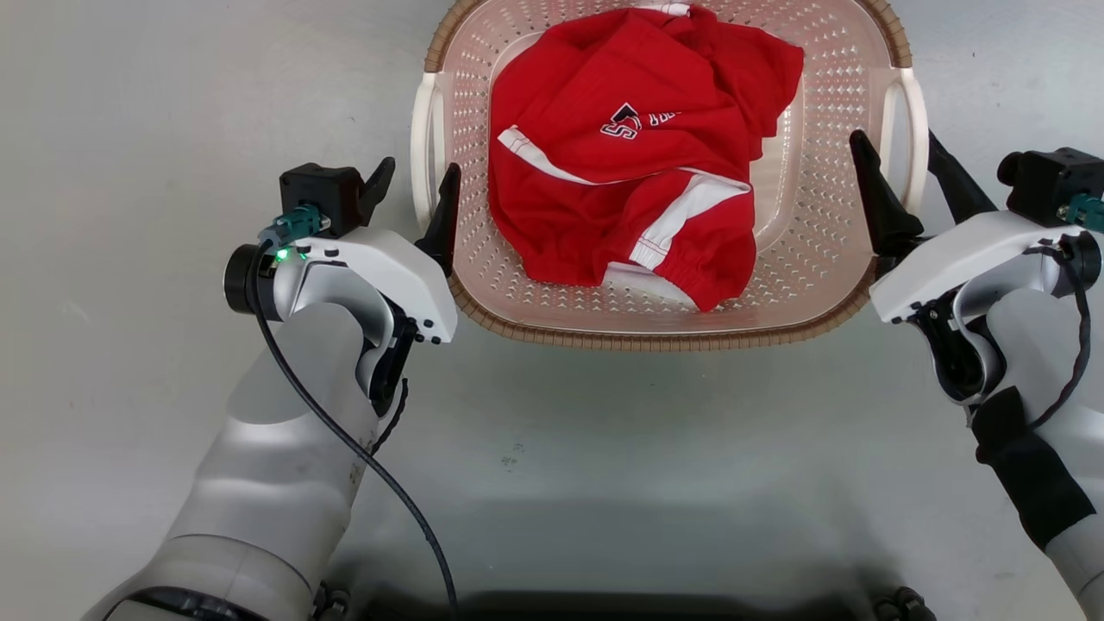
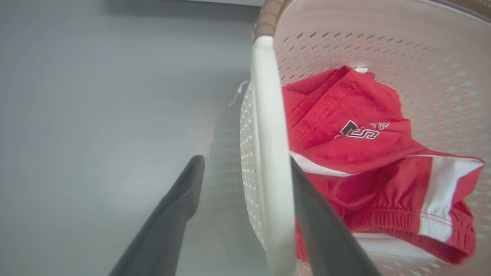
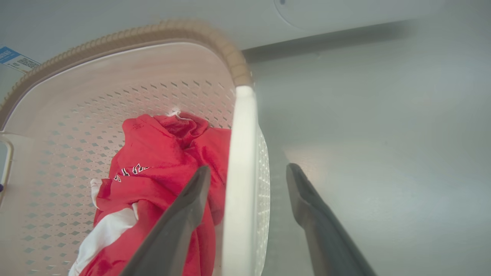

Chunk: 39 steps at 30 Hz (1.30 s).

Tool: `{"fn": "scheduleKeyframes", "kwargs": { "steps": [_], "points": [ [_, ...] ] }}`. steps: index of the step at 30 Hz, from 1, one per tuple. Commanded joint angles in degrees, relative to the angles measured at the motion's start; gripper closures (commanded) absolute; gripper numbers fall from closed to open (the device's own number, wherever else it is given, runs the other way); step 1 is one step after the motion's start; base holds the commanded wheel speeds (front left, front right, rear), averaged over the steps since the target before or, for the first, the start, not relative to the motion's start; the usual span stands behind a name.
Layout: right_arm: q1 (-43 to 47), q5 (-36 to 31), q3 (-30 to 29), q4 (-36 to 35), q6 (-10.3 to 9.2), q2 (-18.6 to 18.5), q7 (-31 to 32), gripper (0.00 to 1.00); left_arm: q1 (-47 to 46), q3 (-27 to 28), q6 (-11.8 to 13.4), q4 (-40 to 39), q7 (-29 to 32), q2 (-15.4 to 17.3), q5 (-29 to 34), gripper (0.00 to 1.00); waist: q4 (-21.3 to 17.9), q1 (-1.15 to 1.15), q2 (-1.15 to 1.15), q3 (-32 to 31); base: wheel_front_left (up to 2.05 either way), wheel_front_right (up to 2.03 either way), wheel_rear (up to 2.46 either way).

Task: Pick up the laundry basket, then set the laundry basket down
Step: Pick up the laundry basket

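floor (image 1: 129, 129): pale grey, smooth, slightly glossy, running under the basket and both arms.
laundry basket (image 1: 802, 285): at the top centre of the head view, between the two grippers; pale pink-cream, perforated on walls and bottom; far edge cut off by the top of the head view; cannot tell whether resting on the floor or raised off it.
rim (image 1: 655, 341): brown, woven-look, along the near edge and round the corners.
red garment (image 1: 638, 147): crumpled inside the basket, with white stripes, a gathered cuff and a dark-and-white emblem facing up.
left handle (image 1: 424, 147): white bar on the basket's left side, upright between the left fingers.
right handle (image 1: 914, 129): white bar on the basket's right side, between the right fingers.
left gripper (image 1: 420, 168): astride the left handle, one finger outside the basket, the other inside against the wall.
left fingers (image 2: 172, 214): spread; outer one clearly apart from the handle, inner one close against it in the left wrist view; not pinching.
right gripper (image 1: 894, 138): astride the right handle, one finger inside, one outside.
right fingers (image 3: 322, 226): spread; a gap on the outer side, inner one just beside the handle, over the red cloth.
cable (image 1: 345, 440): black, trailing down along the left forearm.
blue label (image 3: 13, 59): beyond the basket's far rim, print too small to read.
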Motion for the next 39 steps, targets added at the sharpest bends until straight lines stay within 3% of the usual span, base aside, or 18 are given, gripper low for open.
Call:
{"fn": "scheduleKeyframes", "kwargs": {
  "steps": [1,11,12,13,14,29,39],
  "points": [
    [1.7,0.91,0.8,-0.37,0.23,0.44,-0.77,0.0,0.52,0.7,-0.41,-0.11,-0.51,1.52,-0.5,0.0,0.01,0.0,0.0,0.13,0.0,0.0,0.0],
    [0.82,2.66,1.63,0.02,0.23,0.28,-0.78,0.0,-1.26,-0.7,-0.52,1.36,-0.51,1.51,-1.68,0.0,0.13,0.0,0.0,1.02,0.0,0.0,0.0],
    [0.82,2.87,1.74,0.1,0.23,0.28,-0.78,0.24,-1.34,-0.84,-0.53,1.57,-0.51,1.51,-1.87,0.25,0.14,0.0,0.0,1.09,0.0,0.0,0.0],
    [0.81,3.14,1.74,0.16,0.23,0.29,-0.78,0.75,-1.44,-1.07,-0.54,1.59,-0.51,1.51,-2.04,1.0,0.11,0.0,0.0,1.17,0.0,0.0,0.0],
    [0.79,3.46,1.85,0.25,0.23,0.32,-0.78,1.0,-1.44,-1.31,-0.56,1.83,-0.51,1.51,-2.46,1.0,0.09,0.0,0.0,1.24,0.0,0.0,0.0],
    [-0.26,4.05,3.31,1.29,0.23,-0.23,-0.78,1.0,-2.47,-4.48,-0.6,3.86,-0.51,1.51,-6.69,1.0,0.18,0.0,0.0,1.45,0.0,0.0,0.0],
    [-1.72,4.01,5.36,6.6,0.23,0.26,-0.78,1.0,-2.7,-6.33,-0.6,6.99,-0.51,1.51,-8.67,1.0,-0.04,0.0,0.0,0.67,0.0,0.0,0.0]
  ]
}}
